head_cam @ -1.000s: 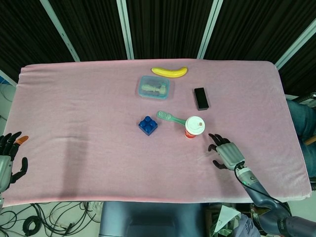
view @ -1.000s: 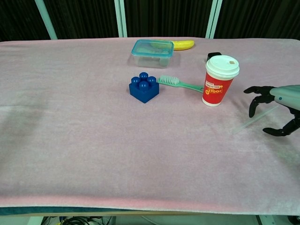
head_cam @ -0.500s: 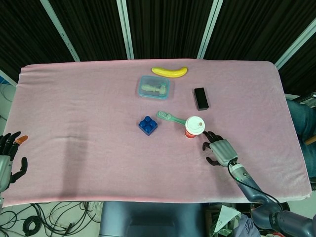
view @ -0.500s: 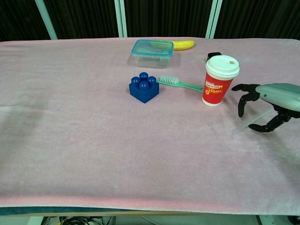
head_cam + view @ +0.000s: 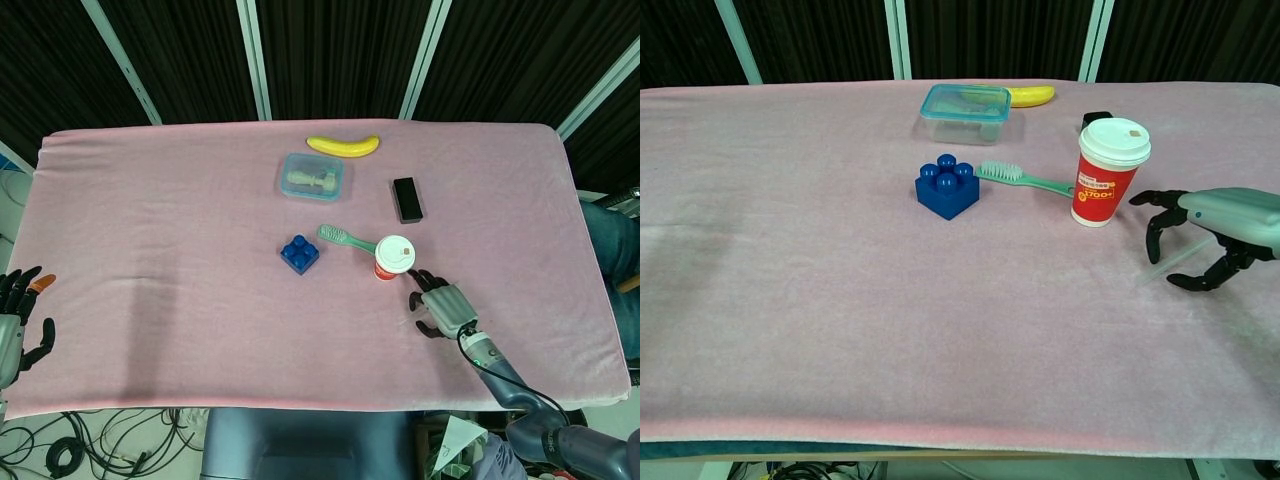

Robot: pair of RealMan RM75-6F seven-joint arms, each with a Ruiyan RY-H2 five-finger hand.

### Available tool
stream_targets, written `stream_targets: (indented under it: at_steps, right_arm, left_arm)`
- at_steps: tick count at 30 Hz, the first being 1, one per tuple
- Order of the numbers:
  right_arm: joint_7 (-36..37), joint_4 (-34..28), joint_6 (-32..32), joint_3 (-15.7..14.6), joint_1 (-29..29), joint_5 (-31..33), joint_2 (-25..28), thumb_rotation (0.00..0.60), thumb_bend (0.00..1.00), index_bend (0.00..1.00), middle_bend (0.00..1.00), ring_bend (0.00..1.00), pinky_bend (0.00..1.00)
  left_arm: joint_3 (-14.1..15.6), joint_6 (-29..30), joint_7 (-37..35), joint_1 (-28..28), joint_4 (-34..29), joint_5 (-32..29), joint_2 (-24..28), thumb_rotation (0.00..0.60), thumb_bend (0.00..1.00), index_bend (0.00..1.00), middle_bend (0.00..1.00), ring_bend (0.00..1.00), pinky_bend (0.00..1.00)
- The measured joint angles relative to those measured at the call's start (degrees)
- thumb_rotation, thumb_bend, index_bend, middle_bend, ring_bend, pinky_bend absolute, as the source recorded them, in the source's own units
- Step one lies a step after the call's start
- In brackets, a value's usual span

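Now the right hand [image 5: 1200, 235] lies closer to the red paper cup [image 5: 1109, 172] than it did a second ago, when it was well off to the cup's right; its dark fingers [image 5: 1152, 222] are spread and curved toward the cup, just beside it but not touching, and it holds nothing. Everything else lies where it was.

Across the pink tablecloth [image 5: 160, 250], the largest container is the clear plastic box [image 5: 312, 176] with a blue rim, near the far edge; something pale lies inside it, too blurred to name. The cup stands upright near the table's middle, capped with a white lid, so its contents are hidden.

Beside the box, at the far edge, rests a yellow banana [image 5: 343, 145]. A green toothbrush [image 5: 1026, 179] lies between the blue building block [image 5: 947, 187] and the cup, its handle end reaching the cup's base. A small black object [image 5: 406, 199] lies behind the cup.

Down at the near left corner, the left hand [image 5: 18, 322] hangs just off the table's edge, fingers apart and empty.
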Motion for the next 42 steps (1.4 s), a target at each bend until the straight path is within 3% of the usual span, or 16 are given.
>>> stream_targets:
  at_steps: [42]
  right_arm:
    - [-2.51,0.08,-0.74,0.93,0.15,1.91,-1.52,0.600,0.31,0.54,0.00,0.02,0.18]
  left_arm:
    - [0.01,-0.26,-0.06,-0.02,-0.08,-0.15,0.10,0.600,0.58,0.19,0.08,0.02,0.00]
